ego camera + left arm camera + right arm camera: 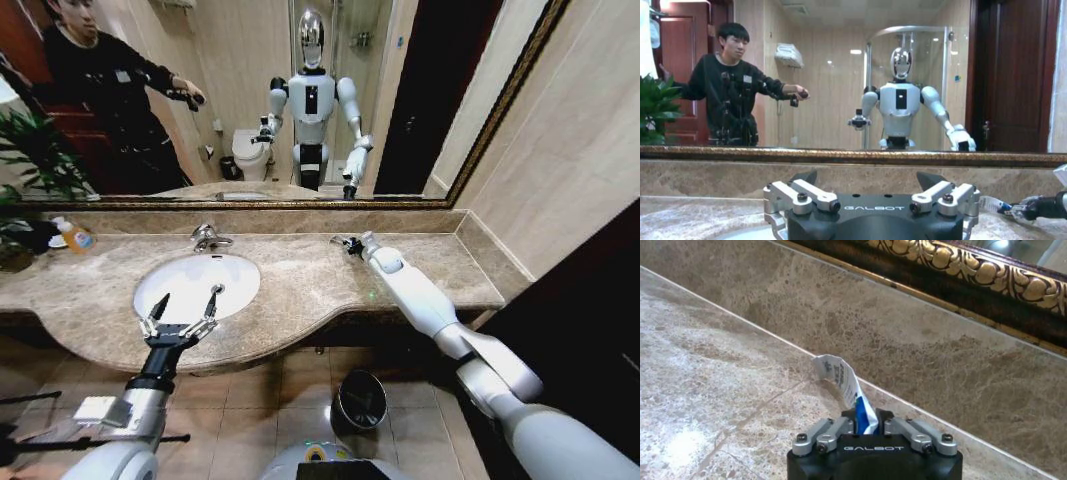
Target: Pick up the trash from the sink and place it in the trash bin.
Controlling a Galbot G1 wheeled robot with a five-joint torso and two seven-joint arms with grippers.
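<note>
On my far left an orange-labelled soap bottle (75, 238) stands on the marble counter (320, 275). My left gripper (187, 302) hangs over the near rim of the white sink (160, 285), fingers spread wide with nothing between them; the chrome faucet (208, 238) sits behind the basin. On the floor below the counter edge stands the black trash bin (361, 400). My right gripper (867, 424) is out over the counter near the back wall, pinched tight on a blue-white packet (840, 377).
</note>
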